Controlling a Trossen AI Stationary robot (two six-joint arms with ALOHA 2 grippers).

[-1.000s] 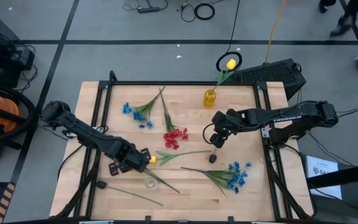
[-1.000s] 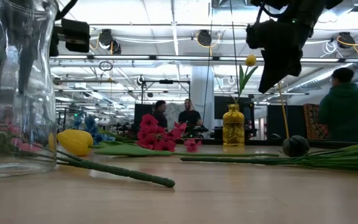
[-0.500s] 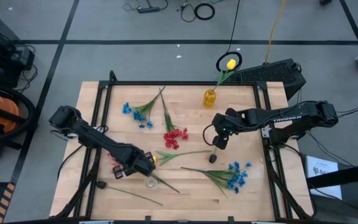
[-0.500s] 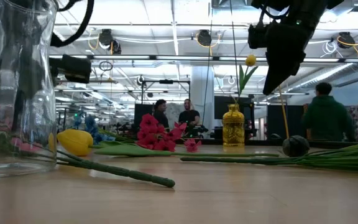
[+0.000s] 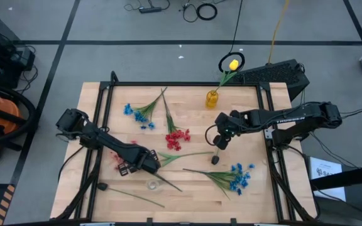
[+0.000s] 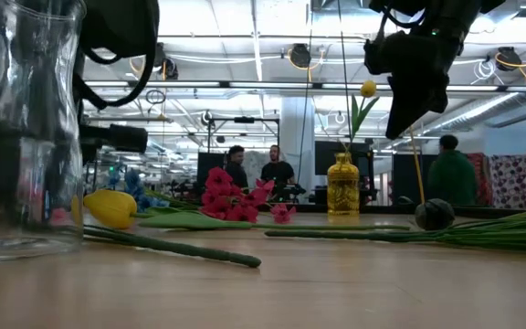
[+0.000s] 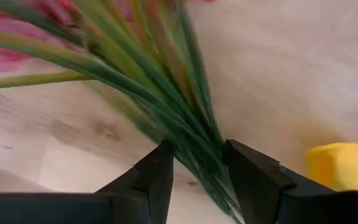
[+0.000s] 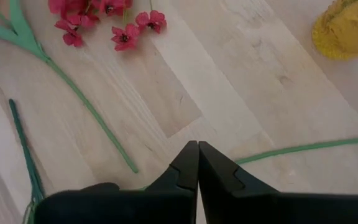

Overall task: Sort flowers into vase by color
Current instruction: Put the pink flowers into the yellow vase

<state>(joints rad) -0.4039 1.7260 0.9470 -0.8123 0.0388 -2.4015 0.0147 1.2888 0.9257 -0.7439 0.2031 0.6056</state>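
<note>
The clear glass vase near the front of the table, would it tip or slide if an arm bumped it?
The clear glass vase looks tall and narrow-necked, so it would probably tip rather than slide. Being glass, it may roll and could break.

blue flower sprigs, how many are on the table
2. One blue sprig lies toward the table's far left, beside the red flowers. The other blue sprig lies near the front right. The left arm covers part of the table, so another could be hidden.

Artificial flowers lie flat, scattered on the desk: a blue sprig (image 5: 138,113) far left, a red cluster (image 5: 177,138) in the middle, a second blue sprig (image 5: 234,177) near right, one yellow bloom (image 5: 233,64) upright in a yellow vase (image 5: 212,98).
</note>
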